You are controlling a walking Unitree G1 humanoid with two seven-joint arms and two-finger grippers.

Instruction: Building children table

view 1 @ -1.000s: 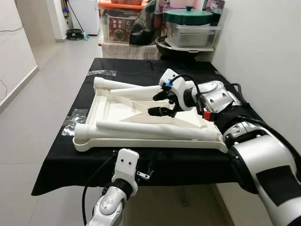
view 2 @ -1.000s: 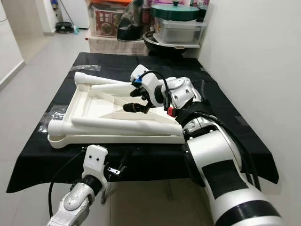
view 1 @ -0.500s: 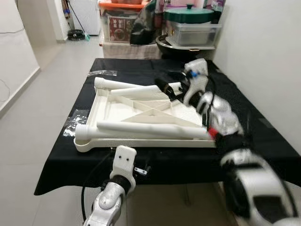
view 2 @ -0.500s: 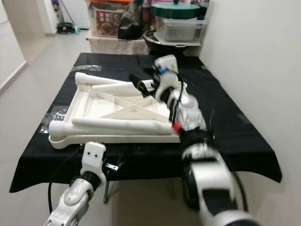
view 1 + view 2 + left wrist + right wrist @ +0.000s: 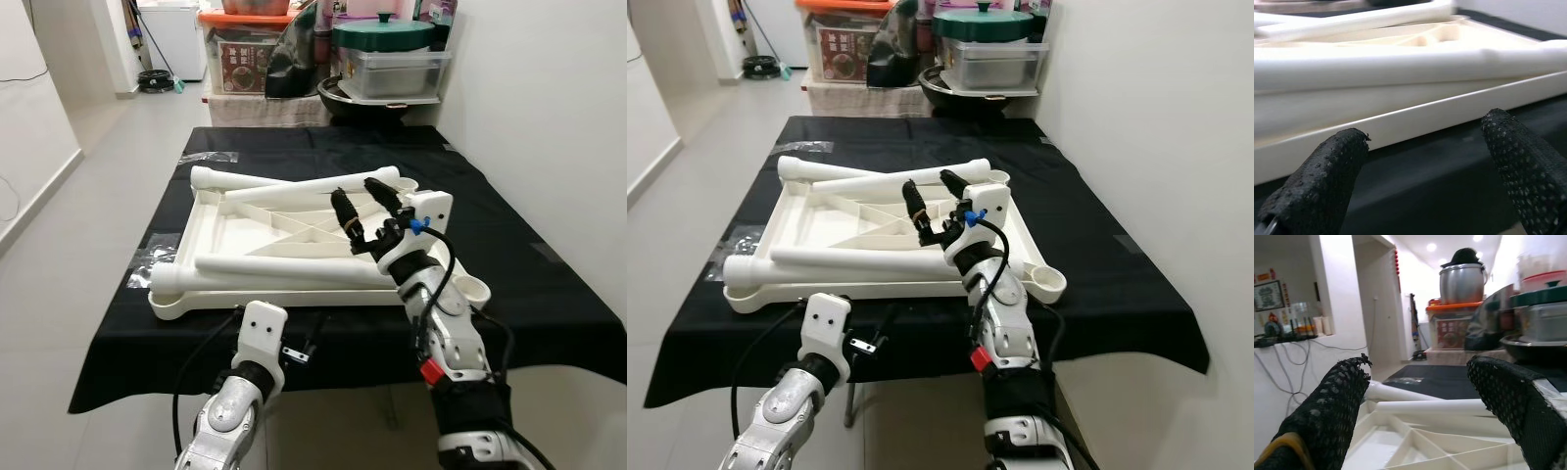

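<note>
White plastic tabletop (image 5: 235,230) lies inverted on the desk (image 5: 509,284), legs (image 5: 284,266) loose; right gripper (image 5: 364,208) hovers wide-jawed, left gripper (image 5: 1425,161) likewise wide at the desk's near edge; seating a leg seems next.

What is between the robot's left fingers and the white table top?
Only bare black cloth lies between the open left fingers and the table top edge, in the left wrist view.

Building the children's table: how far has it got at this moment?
Early stage. Done: the white tabletop lies upside down on the black cloth, with loose white legs lying across it; none stands upright in a corner socket. In hand: nothing. The right gripper hovers open above the tabletop, and the left gripper is open at its near edge. Left: fitting the legs.
</note>
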